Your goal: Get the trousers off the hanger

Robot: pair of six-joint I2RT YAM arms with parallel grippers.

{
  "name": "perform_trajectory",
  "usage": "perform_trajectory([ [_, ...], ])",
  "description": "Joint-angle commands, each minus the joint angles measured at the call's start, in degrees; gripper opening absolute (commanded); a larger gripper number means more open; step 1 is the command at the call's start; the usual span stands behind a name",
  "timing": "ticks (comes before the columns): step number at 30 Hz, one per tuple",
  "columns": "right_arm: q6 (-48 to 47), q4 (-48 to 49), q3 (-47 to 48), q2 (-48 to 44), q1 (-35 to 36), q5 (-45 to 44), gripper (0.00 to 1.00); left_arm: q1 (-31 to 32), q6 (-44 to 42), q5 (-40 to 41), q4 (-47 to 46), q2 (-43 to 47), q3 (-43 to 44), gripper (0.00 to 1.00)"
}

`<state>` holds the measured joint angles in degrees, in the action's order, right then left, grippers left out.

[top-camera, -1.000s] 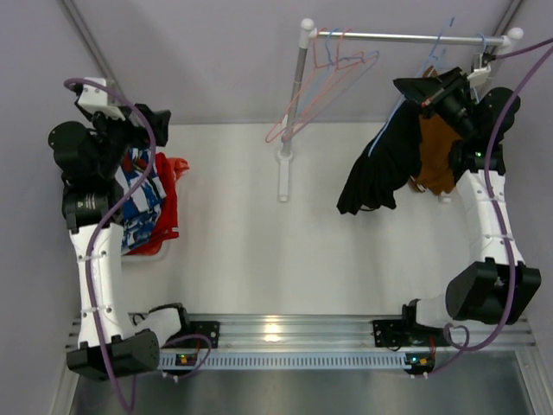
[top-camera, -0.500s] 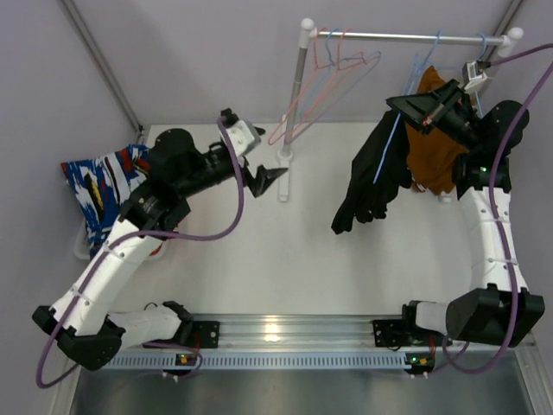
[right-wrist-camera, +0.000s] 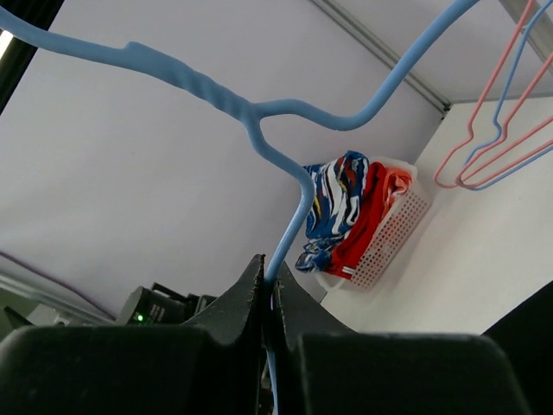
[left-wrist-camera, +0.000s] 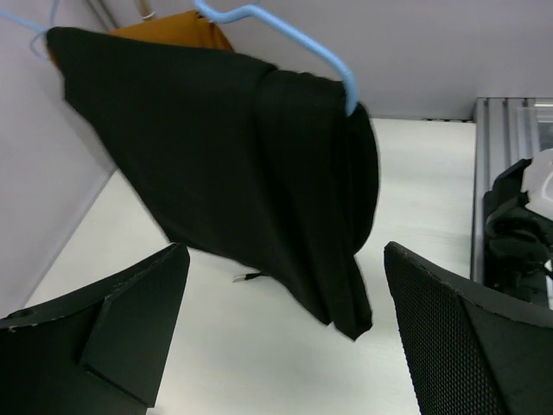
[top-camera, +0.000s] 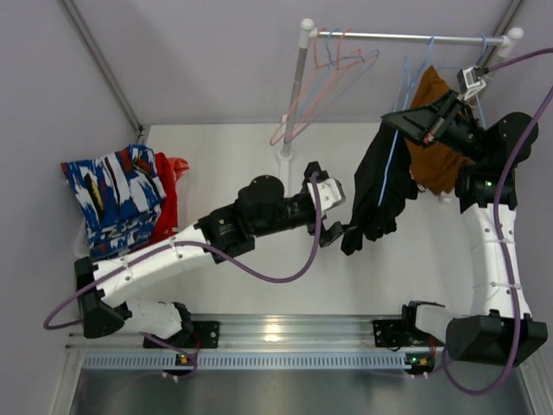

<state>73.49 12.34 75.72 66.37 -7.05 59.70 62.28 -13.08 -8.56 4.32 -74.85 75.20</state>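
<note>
Surface: a white table [top-camera: 259, 277], enclosed by pale lilac-grey walls [top-camera: 199, 60] on the left, far and right sides, with an aluminium rail [top-camera: 294, 328] along the near edge. A rack [top-camera: 406, 37], made of a white post and a metal bar, stands at the table's 1 o'clock. Empty hangers [top-camera: 333, 73], pink and blue, hang slanted at the post end of the bar.

Subject: the black trousers [top-camera: 380, 186] are draped over a blue hanger [left-wrist-camera: 294, 39] below the bar's right half, clear of the table. In the top view their long axis runs from 1 o'clock to 7 o'clock, and the free lower end points to 7 o'clock. The left wrist view shows the hanger tilted, the cloth folded over it, and the lowest corner pointing to 5 o'clock. The brown trousers [top-camera: 436, 156] hang just beside them, at their 3 o'clock.

Right gripper [right-wrist-camera: 270, 281]: fingers pressed together on the blue hanger's sloping arm, below the twisted neck.

Left gripper [left-wrist-camera: 285, 251]: fingers spread wide, facing the black trousers near their lower end, not touching them.

At the table's 9 o'clock a white mesh basket [right-wrist-camera: 393, 229] holds a blue-and-white garment [top-camera: 112, 194] and a red garment [top-camera: 168, 194], touching side by side.
</note>
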Motion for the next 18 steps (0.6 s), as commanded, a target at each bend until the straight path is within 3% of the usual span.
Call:
perform_trajectory([
  [1, -0.5, 1.3, 0.8, -3.5, 1.6, 0.5, 0.0, 3.6, 1.2, 3.4, -10.0, -1.8, -0.5, 0.99],
  [7, -0.8, -0.2, 2.7, -3.6, 1.9, -0.1, 0.0, 5.6, 2.9, 13.0, -12.1, -5.0, -1.9, 0.99],
  [13, -0.5, -2.1, 8.5, -2.2, 2.0, -2.0, 0.0, 7.6, 5.1, 17.6, -18.6, -1.0, -14.2, 0.99],
  [18, 0.3, -4.8, 11.9, -1.6, 2.1, -5.1, 0.0, 12.2, 5.3, 23.1, -25.2, -1.5, -18.9, 0.99],
])
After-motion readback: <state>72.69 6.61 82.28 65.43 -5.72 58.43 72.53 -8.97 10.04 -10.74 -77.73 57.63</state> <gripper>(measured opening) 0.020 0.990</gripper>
